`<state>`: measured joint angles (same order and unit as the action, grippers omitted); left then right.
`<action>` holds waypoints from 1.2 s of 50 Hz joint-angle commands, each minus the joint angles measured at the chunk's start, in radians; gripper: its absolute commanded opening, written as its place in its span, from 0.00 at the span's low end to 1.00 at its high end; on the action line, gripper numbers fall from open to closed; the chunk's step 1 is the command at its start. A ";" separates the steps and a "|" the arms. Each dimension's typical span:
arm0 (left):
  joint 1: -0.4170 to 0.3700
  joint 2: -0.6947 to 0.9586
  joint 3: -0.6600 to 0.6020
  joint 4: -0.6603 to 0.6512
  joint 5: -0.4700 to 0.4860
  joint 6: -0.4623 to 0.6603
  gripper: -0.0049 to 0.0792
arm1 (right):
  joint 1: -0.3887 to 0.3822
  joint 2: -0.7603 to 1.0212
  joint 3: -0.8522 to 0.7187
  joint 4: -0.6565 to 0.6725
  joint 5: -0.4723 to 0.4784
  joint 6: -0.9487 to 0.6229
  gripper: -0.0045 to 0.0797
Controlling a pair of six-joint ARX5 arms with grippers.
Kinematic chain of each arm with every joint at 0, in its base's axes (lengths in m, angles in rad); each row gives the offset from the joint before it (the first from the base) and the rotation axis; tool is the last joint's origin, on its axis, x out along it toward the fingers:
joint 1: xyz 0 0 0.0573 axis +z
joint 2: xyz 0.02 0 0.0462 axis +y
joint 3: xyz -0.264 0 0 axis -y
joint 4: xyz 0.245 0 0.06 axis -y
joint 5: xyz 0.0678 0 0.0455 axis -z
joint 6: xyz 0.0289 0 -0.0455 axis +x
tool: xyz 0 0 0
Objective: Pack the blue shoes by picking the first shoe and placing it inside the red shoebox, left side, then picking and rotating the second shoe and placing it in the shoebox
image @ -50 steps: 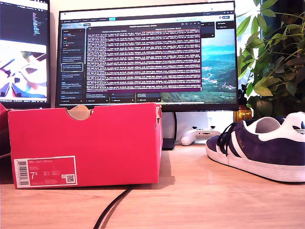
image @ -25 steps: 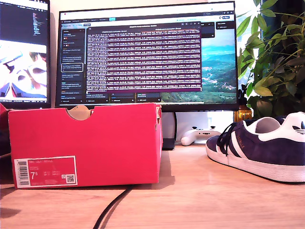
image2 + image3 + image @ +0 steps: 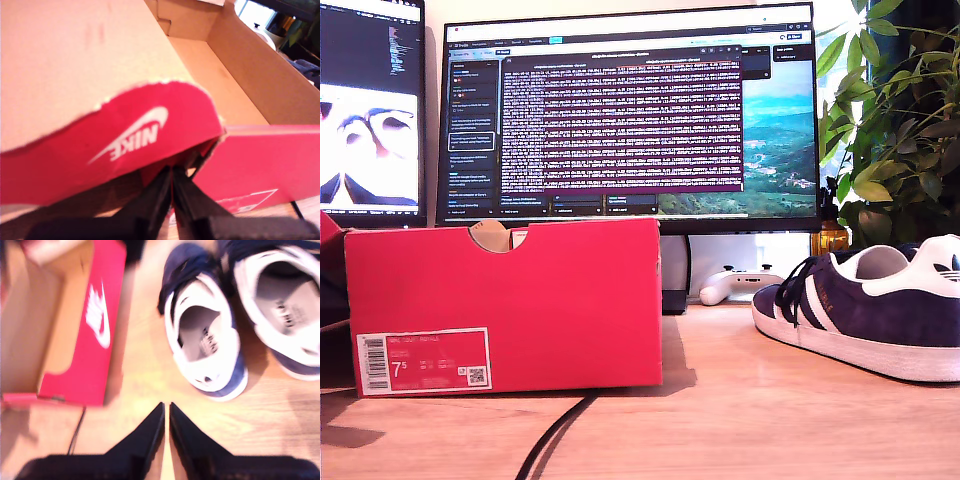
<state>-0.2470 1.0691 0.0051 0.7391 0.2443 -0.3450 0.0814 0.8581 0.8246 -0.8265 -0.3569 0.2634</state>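
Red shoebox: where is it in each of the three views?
Exterior view: the red shoebox stands on the desk at that view's left, label side facing the camera.
First wrist view: it fills most of the picture, open cardboard inside and Nike flap right above my first claw.
Second wrist view: one end shows, beside the blue shoes.
Shared landmark: the black cable running under the box.

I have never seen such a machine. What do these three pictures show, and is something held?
Two robot arms work at a desk; each carries a camera on its gripper. The exterior view, from desk level, shows the red shoebox, one blue shoe, monitors and a plant. My first gripper looks shut at the box's flap; whether it grips the flap is unclear. My second gripper, shut and holding nothing, hangs above both blue shoes, which stand on the wood beside the open box.
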 commanded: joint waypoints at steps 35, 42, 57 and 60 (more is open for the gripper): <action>-0.004 0.018 -0.029 0.017 -0.002 0.002 0.03 | 0.191 0.607 0.402 -0.193 0.269 -0.249 0.73; -0.004 0.018 -0.029 0.017 -0.002 0.002 0.03 | 0.231 0.676 0.402 -0.193 0.318 -0.264 0.74; -0.004 0.018 -0.029 0.016 -0.002 0.002 0.03 | 0.273 0.792 0.402 -0.166 0.372 -0.346 0.74; -0.004 0.018 -0.029 0.016 -0.002 0.002 0.03 | 0.273 0.812 0.403 -0.158 0.376 -0.352 0.74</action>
<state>-0.2474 1.0782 0.0051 0.7422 0.2417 -0.3450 0.3485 1.6485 1.2213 -0.9901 0.0139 -0.0784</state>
